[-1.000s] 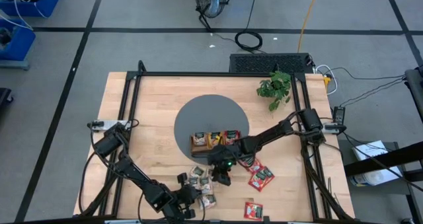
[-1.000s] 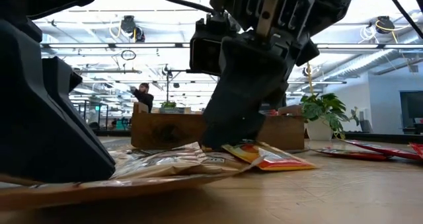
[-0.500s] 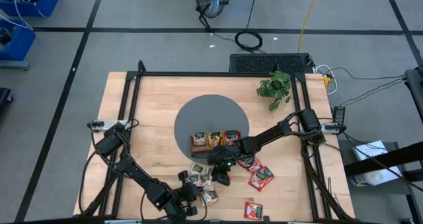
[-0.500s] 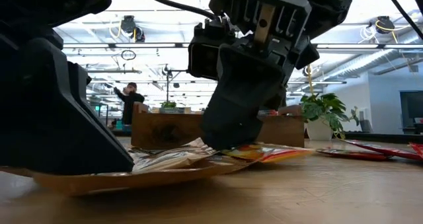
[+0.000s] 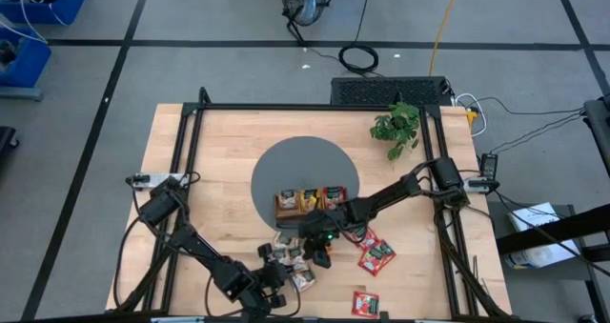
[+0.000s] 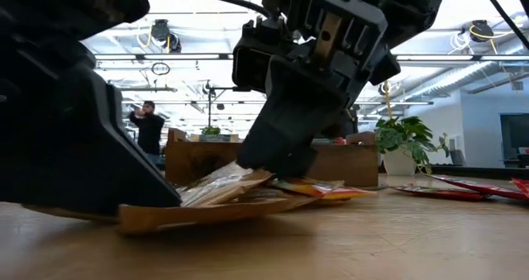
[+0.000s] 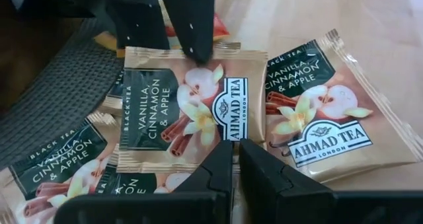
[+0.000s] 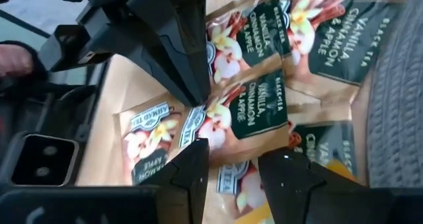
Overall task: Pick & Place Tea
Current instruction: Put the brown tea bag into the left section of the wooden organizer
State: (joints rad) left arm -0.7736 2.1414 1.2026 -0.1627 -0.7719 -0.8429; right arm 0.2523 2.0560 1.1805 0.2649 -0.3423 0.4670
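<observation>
Right now I have both arms crowded over the same heap of beige-brown, green-marked flat paper tea packets (image 7: 192, 112) on the pale wooden surface (image 5: 210, 161). The left gripper (image 7: 234, 159) has its fingers nearly shut, their tips at the near edge of the top packet; whether they pinch it I cannot tell. The right gripper (image 8: 234, 163) holds its fingers apart, a packet lying between and just beyond them, one tip touching the same packet's far edge. My worry is both arms tugging one packet, tearing it or dragging the stack. Overlapping packets could lift together, and the fingers could collide. The wooden three-compartment tray (image 5: 307, 205) waits nearby.
</observation>
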